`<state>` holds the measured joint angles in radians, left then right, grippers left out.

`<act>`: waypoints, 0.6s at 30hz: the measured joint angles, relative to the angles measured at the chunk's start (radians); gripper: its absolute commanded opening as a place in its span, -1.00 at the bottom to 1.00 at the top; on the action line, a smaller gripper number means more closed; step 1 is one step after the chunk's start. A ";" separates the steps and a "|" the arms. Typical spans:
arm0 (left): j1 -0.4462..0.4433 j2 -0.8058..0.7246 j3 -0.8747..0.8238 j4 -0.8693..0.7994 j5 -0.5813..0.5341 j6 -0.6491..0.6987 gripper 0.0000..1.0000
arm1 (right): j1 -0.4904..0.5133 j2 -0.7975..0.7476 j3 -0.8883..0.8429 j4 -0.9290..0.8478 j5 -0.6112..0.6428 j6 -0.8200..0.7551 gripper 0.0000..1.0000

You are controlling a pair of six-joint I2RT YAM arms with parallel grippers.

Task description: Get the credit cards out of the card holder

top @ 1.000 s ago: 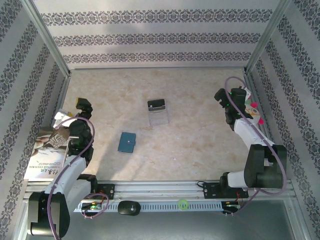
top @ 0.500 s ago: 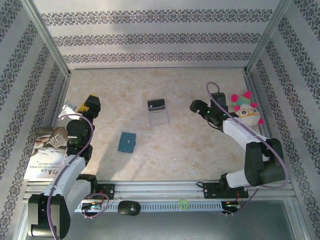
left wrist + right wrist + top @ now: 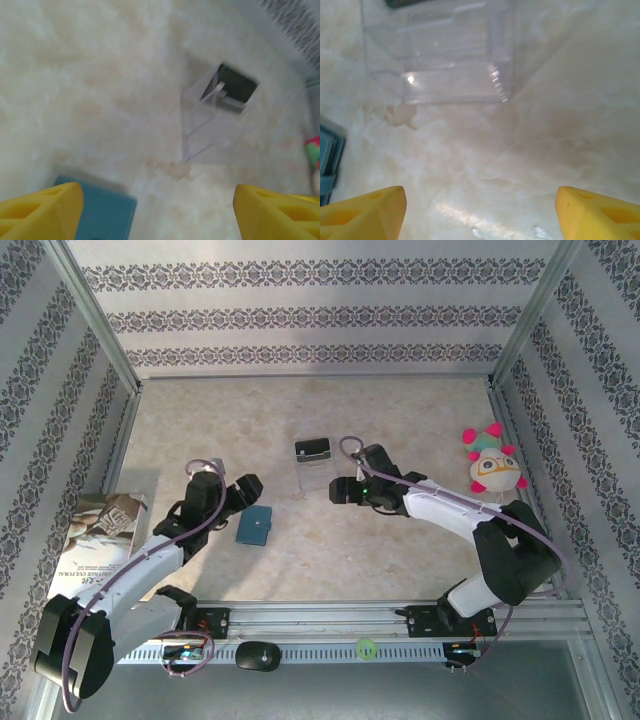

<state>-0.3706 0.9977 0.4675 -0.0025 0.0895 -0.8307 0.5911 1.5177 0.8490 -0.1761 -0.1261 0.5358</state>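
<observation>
A: Flat teal card holder (image 3: 254,525) lies closed on the marbled table (image 3: 330,550), just beside the left gripper (image 3: 248,490).

B: Yellow wedge fingers (image 3: 40,207) stand apart on both arms. The right gripper (image 3: 339,490), holding nothing, faces the clear plastic stand (image 3: 316,472).

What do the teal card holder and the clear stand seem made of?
Small teal rectangular card holder: likely faux leather or soft plastic; matte, no glare, hard to confirm.
Clear box-shaped stand: rigid transparent plastic, perhaps acrylic; glossy, tabletop shows through, edges glint.
</observation>
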 measured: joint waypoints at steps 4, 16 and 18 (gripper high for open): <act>-0.010 0.022 -0.026 -0.056 -0.019 -0.016 0.51 | 0.016 0.057 0.024 0.008 -0.032 -0.001 0.42; -0.101 -0.042 -0.075 -0.178 -0.102 -0.066 0.35 | 0.074 0.098 0.039 0.062 -0.092 0.011 0.38; -0.116 -0.031 -0.089 -0.177 -0.101 -0.076 0.36 | 0.051 0.101 0.040 0.068 -0.095 0.014 0.41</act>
<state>-0.4862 0.9668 0.3782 -0.1799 -0.0116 -0.9066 0.6422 1.6192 0.8894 -0.1085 -0.2211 0.5499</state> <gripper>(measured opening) 0.678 0.694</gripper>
